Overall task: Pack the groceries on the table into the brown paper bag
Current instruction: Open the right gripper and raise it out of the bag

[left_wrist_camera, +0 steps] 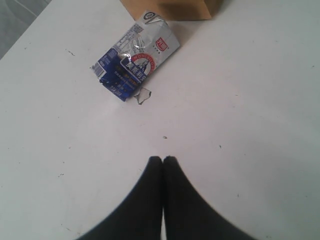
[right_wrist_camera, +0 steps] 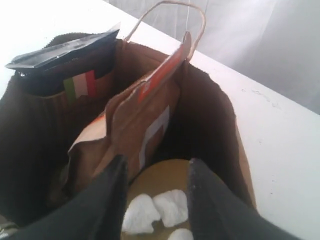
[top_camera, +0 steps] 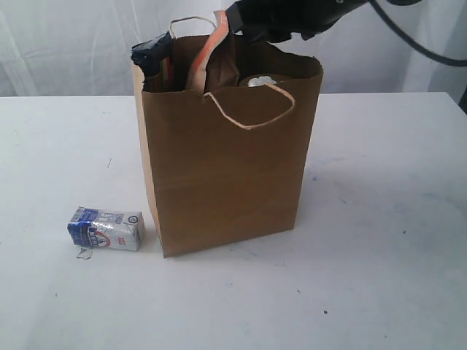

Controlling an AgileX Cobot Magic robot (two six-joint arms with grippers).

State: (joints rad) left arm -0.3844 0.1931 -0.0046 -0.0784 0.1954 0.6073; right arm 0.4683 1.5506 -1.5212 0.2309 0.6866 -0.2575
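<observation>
Left gripper [left_wrist_camera: 162,161] first: the tips are pressed together with no gap, nothing is in them, and it hangs over bare table [left_wrist_camera: 250,130]. Straight out ahead of those tips lies the small blue-white carton [left_wrist_camera: 135,62], flat on its side and well apart from me. Its long axis runs at a slant to my line of approach, so I judge a wrist turn and an opening of the fingers come before any grasp. One end of the carton sits just beside the bottom corner of the brown paper bag [left_wrist_camera: 170,7]. From the exterior camera it's on the left of the bag, so the left arm is the nearer one. A small clear scrap [left_wrist_camera: 143,95] lies by the carton's near edge.

Right gripper [right_wrist_camera: 156,187] is partly open and empty, down in the bag's mouth, with the gold-lidded clear jar [right_wrist_camera: 157,172] between the fingers and below them. I can't tell whether they touch it. Beside it the brown pouch with white square [right_wrist_camera: 135,117] leans upright, and beyond that the long pasta packet [right_wrist_camera: 60,52] pokes above the rim.

The bag's depths are dark, and I see no bottle or can. The left gripper is out of the exterior frame, and the right arm is cut off at the top.
</observation>
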